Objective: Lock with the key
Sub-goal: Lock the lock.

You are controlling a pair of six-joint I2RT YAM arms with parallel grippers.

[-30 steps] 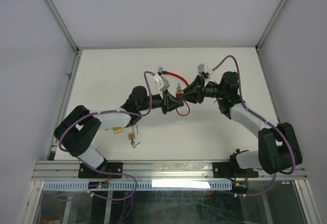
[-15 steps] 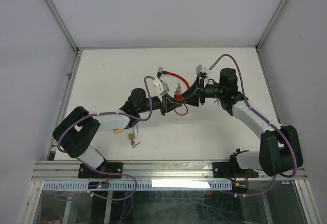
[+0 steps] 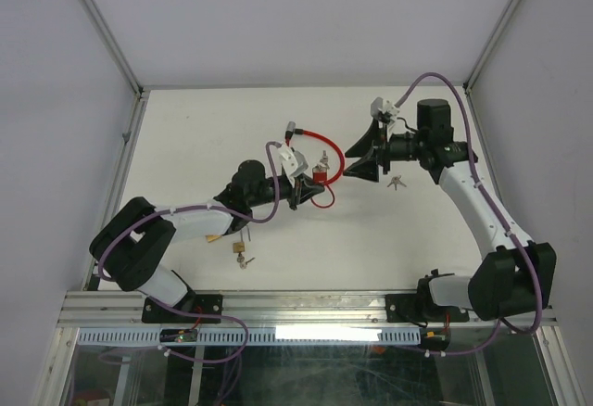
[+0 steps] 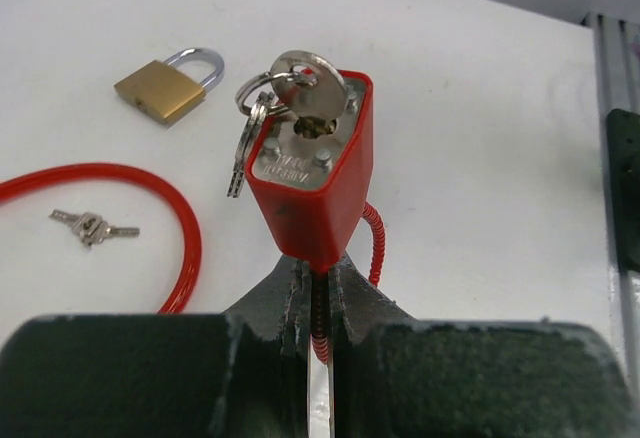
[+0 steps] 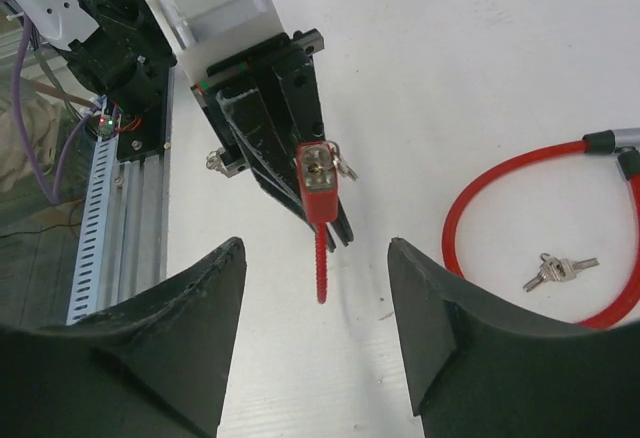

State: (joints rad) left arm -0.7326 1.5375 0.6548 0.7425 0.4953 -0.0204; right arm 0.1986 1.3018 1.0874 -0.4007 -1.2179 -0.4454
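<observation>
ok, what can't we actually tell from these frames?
Whether the key in the red lock has been turned: nothing in the left wrist view shows it; too small in the top view.
Lock's lower end: hidden between the left gripper fingers, left wrist view.
Stamped text on lock face: blurred.
Brass object: partly under the left arm, top view.

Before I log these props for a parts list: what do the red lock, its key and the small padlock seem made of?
The red lock: a glossy, plastic-looking red casing around a dull grey metal face with stamped lettering. The key: bright silvery metal, reflective, on a ring with others. The small padlock: a yellow, brushed, brass-looking body with a shiny, steel-like shackle.
</observation>
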